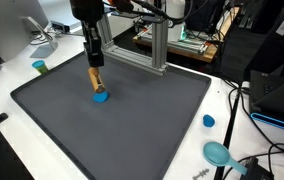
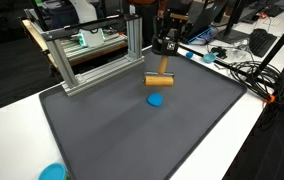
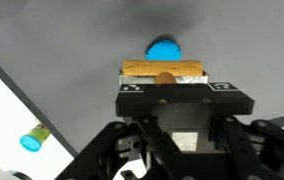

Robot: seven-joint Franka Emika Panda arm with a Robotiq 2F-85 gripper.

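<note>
At the left edge of the white table (image 1: 2, 95) in an exterior view, a small green cylinder with a blue top (image 1: 40, 67) stands off the dark grey rubber mat (image 1: 132, 120), well apart from the work. To its right, over the mat's left part, the end effector (image 1: 95, 70) is clamped on the handle of a short tan wooden cylinder (image 1: 95, 78), one finger on each side. The wrist view shows the same grip, with the wooden cylinder (image 3: 162, 72) lying crosswise beyond the fingers of the end effector (image 3: 162, 80). A flat blue round disc (image 1: 100, 97) lies on the mat just under and in front of the held piece; the two do not touch. In an exterior view the cylinder (image 2: 159, 79) hangs level under the end effector (image 2: 168, 45), with the disc (image 2: 155, 99) just below it.

The arm comes down almost straight from the top of the frame, wrist pointing at the mat. Further right stands an aluminium profile frame (image 1: 154, 45), and a small blue cap (image 1: 209, 121) lies on the table past the mat's right edge.
</note>
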